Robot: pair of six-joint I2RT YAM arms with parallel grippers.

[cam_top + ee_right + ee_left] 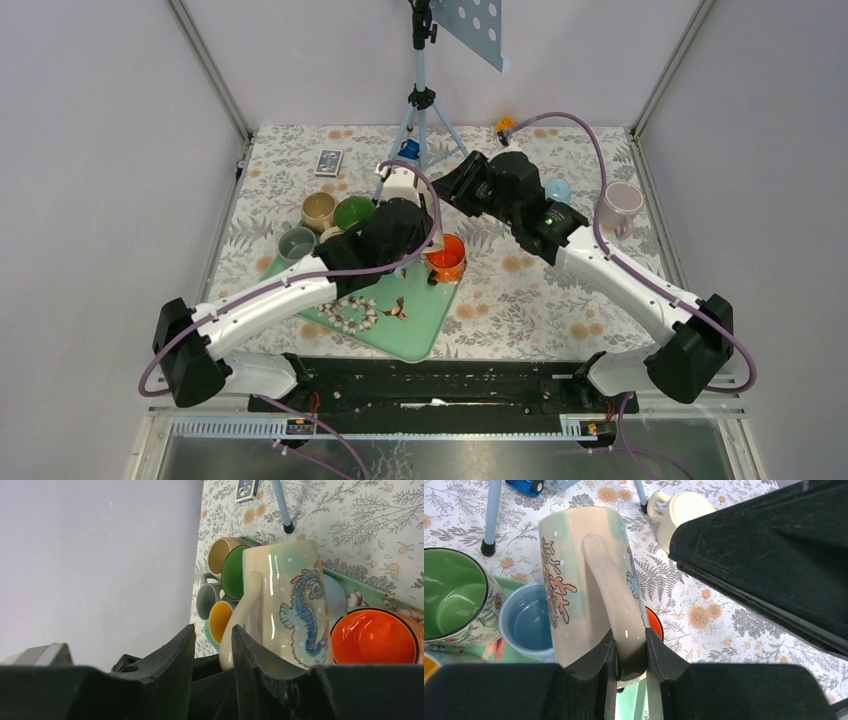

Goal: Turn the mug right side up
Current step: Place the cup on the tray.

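Left hand (630, 647) clamped on handle (614, 590) of seahorse-print mug (574, 555); right hand (212, 640) nearby, fingers slightly apart, empty.

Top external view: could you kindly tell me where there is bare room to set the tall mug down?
Bare cloth lies right of the tray, between the orange mug and the right arm. The tray's near end is free too. Its far end is crowded: beige mug, green mug, grey mug.
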